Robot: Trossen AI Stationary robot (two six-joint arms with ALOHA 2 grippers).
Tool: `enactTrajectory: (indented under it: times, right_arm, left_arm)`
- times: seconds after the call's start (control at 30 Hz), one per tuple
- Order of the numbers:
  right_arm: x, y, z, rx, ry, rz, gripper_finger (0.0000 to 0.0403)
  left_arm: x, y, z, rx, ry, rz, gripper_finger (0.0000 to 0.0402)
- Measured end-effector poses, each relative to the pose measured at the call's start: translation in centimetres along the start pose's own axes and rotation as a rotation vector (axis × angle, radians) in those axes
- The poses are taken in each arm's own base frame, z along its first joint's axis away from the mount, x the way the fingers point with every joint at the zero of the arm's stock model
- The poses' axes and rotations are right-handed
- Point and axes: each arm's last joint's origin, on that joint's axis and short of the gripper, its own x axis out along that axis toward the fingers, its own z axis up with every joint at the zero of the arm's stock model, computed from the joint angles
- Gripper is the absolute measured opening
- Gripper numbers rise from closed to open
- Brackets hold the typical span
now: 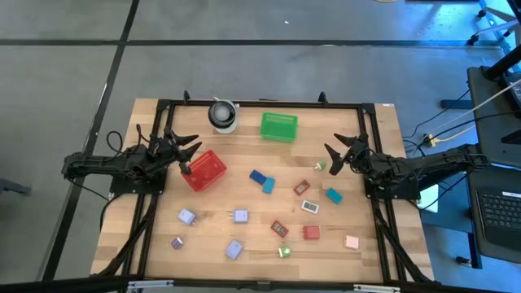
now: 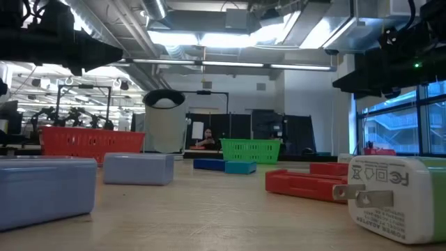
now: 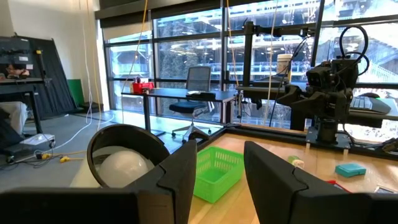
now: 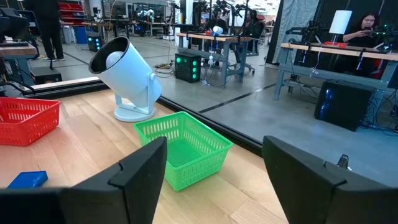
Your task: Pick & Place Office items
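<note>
Several small office items lie scattered on the wooden table [image 1: 252, 244]: lavender blocks [image 1: 186, 216] at the near left, blue and teal pieces [image 1: 262, 180] in the middle, red ones [image 1: 311, 233], a pink one [image 1: 352, 242] and a green one [image 1: 284, 251]. My left gripper [image 1: 189, 149] is open and empty above the red mesh basket [image 1: 203, 170] at the left. My right gripper [image 1: 335, 154] is open and empty at the right, above a small item [image 1: 320, 165]. The green basket [image 1: 278, 126] stands at the far middle.
A white lamp with a black rim [image 1: 222, 115] stands at the far edge, left of the green basket. A white charger plug [image 2: 390, 199] lies close to the low camera. A black frame [image 1: 260, 103] runs around the table. People sit at desks in the room behind.
</note>
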Motion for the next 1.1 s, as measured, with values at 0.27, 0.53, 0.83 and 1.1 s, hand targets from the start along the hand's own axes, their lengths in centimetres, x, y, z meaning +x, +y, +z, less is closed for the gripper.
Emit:
enactTrajectory:
  times: [0.27,0.53,0.83,1.1]
  right_arm:
    - [0.0,0.0,0.0,-0.015,0.0,0.0,0.0268]
    - [0.0,0.01,0.0,0.051,0.0,0.002,0.0268]
    - [-0.02,0.31,0.03,0.395,0.022,0.106,0.0268]
    - [-0.03,0.39,0.11,0.474,0.027,0.132,0.0268]
  left_arm:
    - [0.0,0.0,0.0,0.0,0.0,0.0,0.013]
    - [0.0,0.0,0.0,0.0,0.0,0.0,0.013]
    - [-0.01,0.24,-0.01,-0.086,0.001,0.085,0.013]
    - [-0.01,0.25,0.03,-0.441,-0.017,0.086,0.013]
